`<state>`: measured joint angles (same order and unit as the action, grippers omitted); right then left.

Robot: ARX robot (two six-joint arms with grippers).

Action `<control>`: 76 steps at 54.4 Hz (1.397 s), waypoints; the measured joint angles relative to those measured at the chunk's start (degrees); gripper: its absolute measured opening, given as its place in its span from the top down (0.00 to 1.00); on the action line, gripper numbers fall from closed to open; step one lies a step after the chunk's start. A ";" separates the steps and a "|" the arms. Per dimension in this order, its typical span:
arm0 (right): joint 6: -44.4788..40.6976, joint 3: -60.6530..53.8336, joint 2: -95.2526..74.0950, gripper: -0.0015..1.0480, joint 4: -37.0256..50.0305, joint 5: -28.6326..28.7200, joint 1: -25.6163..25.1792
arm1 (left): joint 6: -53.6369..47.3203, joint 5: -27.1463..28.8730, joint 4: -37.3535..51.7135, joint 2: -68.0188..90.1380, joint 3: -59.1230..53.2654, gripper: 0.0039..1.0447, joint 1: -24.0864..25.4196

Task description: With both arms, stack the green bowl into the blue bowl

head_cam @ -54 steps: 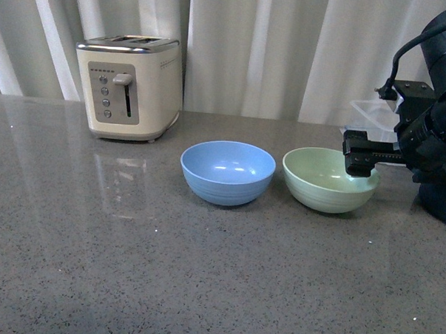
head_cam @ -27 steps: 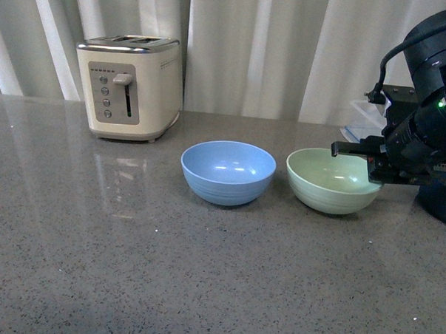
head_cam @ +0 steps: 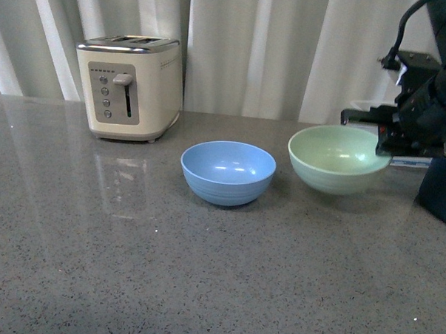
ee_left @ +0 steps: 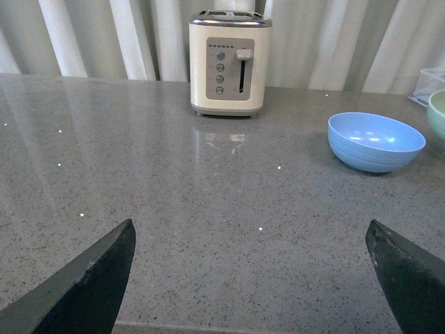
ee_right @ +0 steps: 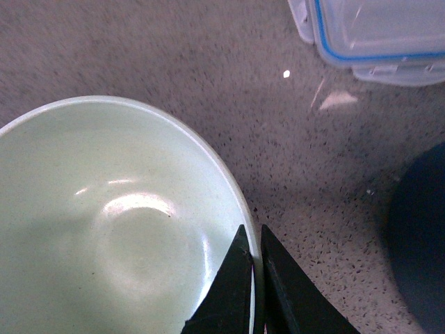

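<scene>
— How many bowls do you count?
— I count two: one green bowl (head_cam: pixel 334 157) and one blue bowl (head_cam: pixel 228 171) to its left, apart from it. I also see one toaster (head_cam: pixel 129 87).
— And the claws?
— My right claw (ee_right: pixel 252 243) pinches the green bowl's rim, with one finger inside. My left claw (ee_left: pixel 249 229) is spread over the table (ee_left: pixel 208 209).

From the robot's body we look slightly down across the counter (head_cam: pixel 130 266) toward the curtain (head_cam: pixel 250 50). Our left wrist camera sits low and further back, sharing the toaster (head_cam: pixel 129 87) and blue bowl (head_cam: pixel 227 172) with that view. Our right wrist camera looks steeply down, very close on the green bowl (head_cam: pixel 334 157), which the front view also shows.
</scene>
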<state>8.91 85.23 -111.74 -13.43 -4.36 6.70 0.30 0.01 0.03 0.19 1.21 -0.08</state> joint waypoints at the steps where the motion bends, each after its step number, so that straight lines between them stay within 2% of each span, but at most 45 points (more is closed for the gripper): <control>1: 0.00 0.02 0.79 0.99 -0.11 0.24 0.04 | 0.00 0.00 0.00 0.00 0.00 0.06 -0.02; 9: 0.31 2.82 5.95 0.99 -0.92 1.88 2.75 | 0.00 0.00 0.00 0.00 0.00 0.06 -0.02; 27: 0.61 10.14 1.25 0.99 -1.42 0.22 16.26 | 0.00 0.00 0.00 0.00 0.00 0.06 0.00; 41: 1.36 10.32 -4.22 0.99 -0.92 -1.84 17.11 | 0.00 0.00 0.00 0.00 0.00 0.06 -0.02; 69: 2.03 11.54 -9.03 0.99 0.31 -5.18 14.97 | 0.00 0.02 0.00 0.00 0.00 0.06 -0.02; 75: 2.14 11.45 -9.01 0.86 0.85 -4.66 14.80 | 0.00 0.00 0.00 0.00 0.00 0.06 -0.02; 76: 2.32 11.37 -8.83 0.81 0.98 -4.55 14.75 | 0.00 0.00 0.00 0.00 0.00 0.06 0.00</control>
<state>11.22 96.60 -120.57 -12.45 -8.91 21.45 0.30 0.01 0.03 0.19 1.21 -0.08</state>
